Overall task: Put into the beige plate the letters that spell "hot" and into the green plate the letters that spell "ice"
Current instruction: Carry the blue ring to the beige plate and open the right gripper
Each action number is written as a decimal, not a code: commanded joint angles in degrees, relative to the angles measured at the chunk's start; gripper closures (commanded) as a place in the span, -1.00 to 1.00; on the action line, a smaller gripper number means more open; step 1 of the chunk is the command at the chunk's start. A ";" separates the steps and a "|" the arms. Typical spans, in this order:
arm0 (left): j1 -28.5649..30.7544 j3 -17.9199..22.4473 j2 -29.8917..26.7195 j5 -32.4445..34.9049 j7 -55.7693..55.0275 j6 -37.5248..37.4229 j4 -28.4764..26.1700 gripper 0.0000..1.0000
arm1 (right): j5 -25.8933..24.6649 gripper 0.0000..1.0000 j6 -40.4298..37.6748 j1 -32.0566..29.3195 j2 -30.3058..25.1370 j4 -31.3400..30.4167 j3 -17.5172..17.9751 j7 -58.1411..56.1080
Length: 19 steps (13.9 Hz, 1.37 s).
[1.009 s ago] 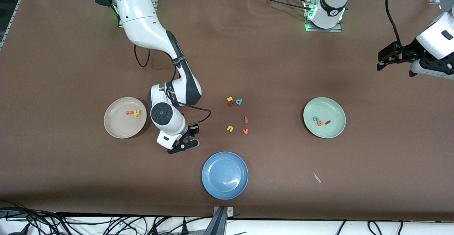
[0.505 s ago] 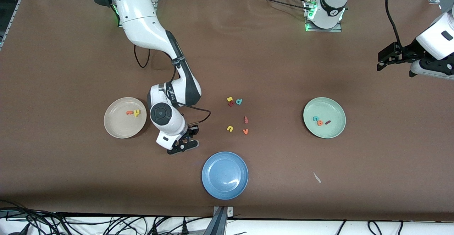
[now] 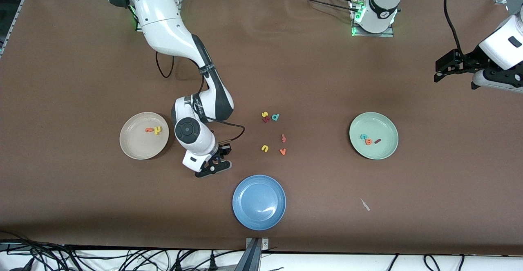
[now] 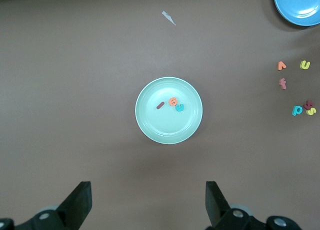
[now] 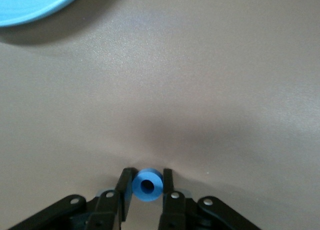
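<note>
My right gripper (image 3: 213, 165) is low at the table between the beige plate (image 3: 137, 149) and the blue plate, shut on the blue ring-shaped "o" (image 5: 147, 186), which sits squeezed between its fingertips (image 5: 127, 176). The beige plate holds the orange "t" (image 3: 149, 130) and the yellow "h" (image 3: 157, 130). On the green plate (image 3: 384, 127) lie the teal "c" (image 3: 363, 136), the orange "e" (image 3: 368, 141) and the dark red "i" (image 3: 378, 141). My left gripper (image 4: 148, 200) waits open, high at the left arm's end of the table, looking down on the green plate (image 4: 155, 125).
A blue plate (image 3: 259, 202) sits near the front camera. Loose letters lie mid-table: yellow "s" (image 3: 264, 114), teal "d" (image 3: 275, 117), red "f" (image 3: 283, 138), yellow "u" (image 3: 264, 148), orange "v" (image 3: 282, 151). A white scrap (image 3: 365, 204) lies nearer the camera than the green plate.
The right gripper's fingers have closed in on the blue "o", and its hand has shifted slightly toward the left arm's end. The left arm has not moved.
</note>
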 commanded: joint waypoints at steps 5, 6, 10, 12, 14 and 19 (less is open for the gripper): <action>-0.24 0.24 0.69 1.17 -1.90 -1.33 1.78 -1.00 | 1.04 0.81 -12.71 -2.47 -4.15 2.19 -1.92 -5.39; 0.02 0.24 0.69 1.17 -2.69 -1.33 1.78 -1.00 | 1.13 0.83 -14.55 -2.64 -5.38 1.31 -3.23 -7.04; 0.55 0.42 0.78 1.25 -2.78 -1.33 1.78 -1.00 | 1.30 0.90 -18.09 -2.64 -13.89 -11.74 -9.73 -19.51; 0.55 0.42 0.78 1.34 -2.87 -1.42 1.78 -1.00 | 0.87 0.90 -13.27 -2.64 -20.39 -22.29 -10.53 -24.00; 0.55 0.50 0.78 1.34 -2.96 -1.51 1.69 -1.00 | 0.86 0.90 -9.05 -2.64 -23.57 -29.60 -13.07 -30.32; 0.46 0.33 0.78 1.34 -3.57 -1.51 1.78 -1.00 | 1.47 -0.43 0.29 -2.73 -25.52 -39.57 -14.75 -33.09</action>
